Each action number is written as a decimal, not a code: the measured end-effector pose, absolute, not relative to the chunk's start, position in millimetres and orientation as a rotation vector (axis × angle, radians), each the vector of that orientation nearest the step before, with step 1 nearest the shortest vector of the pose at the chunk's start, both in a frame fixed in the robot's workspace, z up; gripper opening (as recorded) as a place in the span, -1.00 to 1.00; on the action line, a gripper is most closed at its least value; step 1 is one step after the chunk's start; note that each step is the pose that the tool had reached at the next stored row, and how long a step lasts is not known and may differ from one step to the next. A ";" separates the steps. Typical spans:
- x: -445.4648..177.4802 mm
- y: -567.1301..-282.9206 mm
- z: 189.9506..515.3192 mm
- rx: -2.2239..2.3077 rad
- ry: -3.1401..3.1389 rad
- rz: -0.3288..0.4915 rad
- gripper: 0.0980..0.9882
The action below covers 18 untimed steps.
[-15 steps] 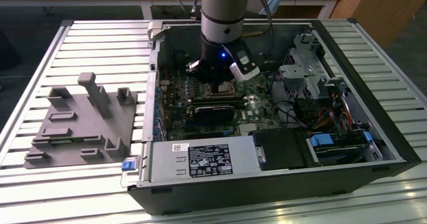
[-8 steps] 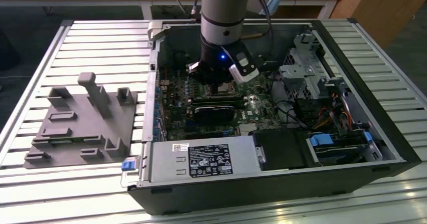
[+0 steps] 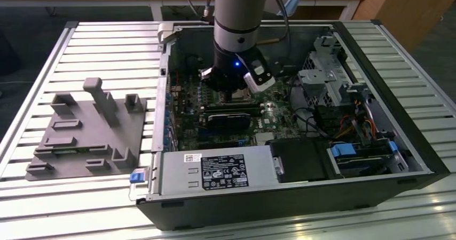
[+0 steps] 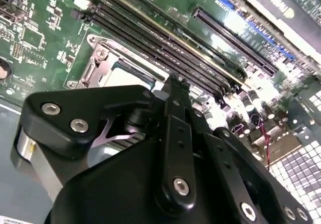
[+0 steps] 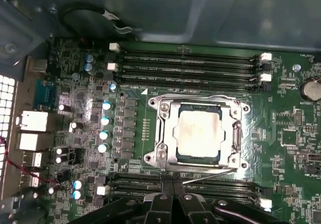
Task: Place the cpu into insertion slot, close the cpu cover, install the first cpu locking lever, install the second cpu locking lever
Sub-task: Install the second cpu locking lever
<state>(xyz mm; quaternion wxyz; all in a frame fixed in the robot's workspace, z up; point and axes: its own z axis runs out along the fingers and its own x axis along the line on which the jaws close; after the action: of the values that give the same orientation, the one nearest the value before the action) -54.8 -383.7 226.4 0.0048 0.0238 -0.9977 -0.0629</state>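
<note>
Black gripper low in the first wrist view, fingers pressed narrow, just beside the thin silver lever along the cover-framed dull grey square cpu.

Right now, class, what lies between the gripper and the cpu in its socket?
In the first wrist view, a thin metal lever and memory slots lie between the gripper and the cpu.

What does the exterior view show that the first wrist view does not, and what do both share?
Exterior view alone: the grey fixture block on the slatted table, the arm and the drive cage. First wrist view alone: the cpu seated in the insertion slot, the cpu cover closed over its edges. Both: the motherboard and the end effector.
</note>
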 end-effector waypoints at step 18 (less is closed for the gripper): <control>-62.9 -394.0 215.2 0.070 -3.122 -0.253 -0.98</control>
<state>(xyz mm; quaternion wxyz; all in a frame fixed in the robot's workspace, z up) -62.9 -394.0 215.2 0.0043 0.0223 -0.9965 -0.0806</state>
